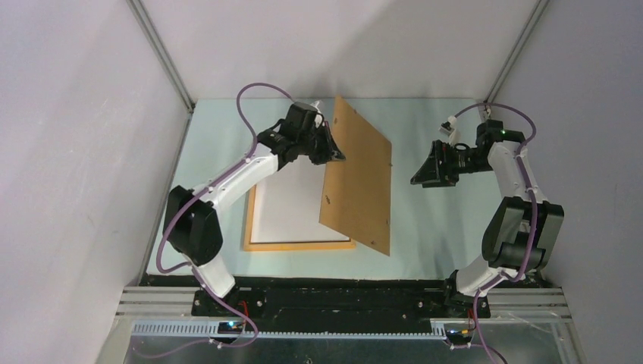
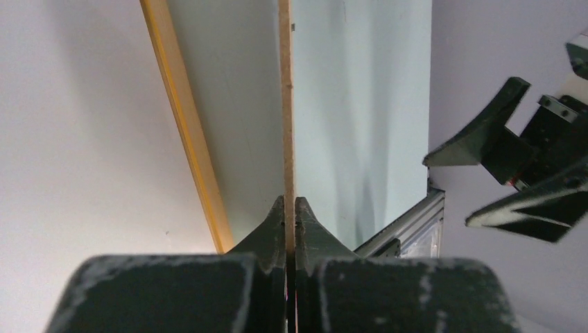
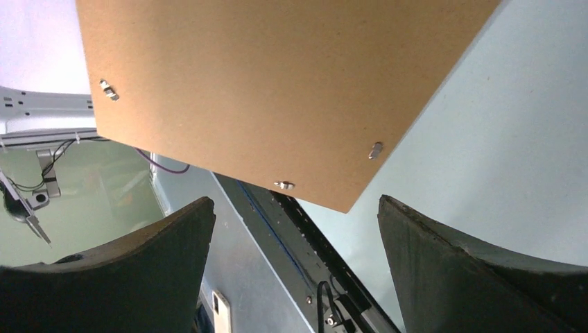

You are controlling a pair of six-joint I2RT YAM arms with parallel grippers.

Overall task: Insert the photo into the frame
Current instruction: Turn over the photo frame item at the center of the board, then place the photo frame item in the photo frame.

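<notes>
The light-orange wooden frame (image 1: 299, 246) lies flat on the table in front of the left arm; its rail (image 2: 191, 139) also shows in the left wrist view. A plain white surface (image 1: 292, 201) fills its opening. The photo is out of view. My left gripper (image 1: 334, 155) is shut on the edge of a brown backing board (image 1: 360, 178) and holds it tilted up off the table to the right of the frame. The left wrist view has that thin board (image 2: 285, 104) pinched edge-on in the gripper (image 2: 290, 201). My right gripper (image 1: 421, 178) hangs open just right of the board (image 3: 277, 83), apart from it, its fingers (image 3: 295, 201) wide and empty.
Small metal tabs (image 3: 283, 184) stick out along the backing board's edges. Grey walls close in the pale green table (image 1: 425, 227) on the left, back and right. A black rail (image 1: 341, 292) with both arm bases runs along the near edge.
</notes>
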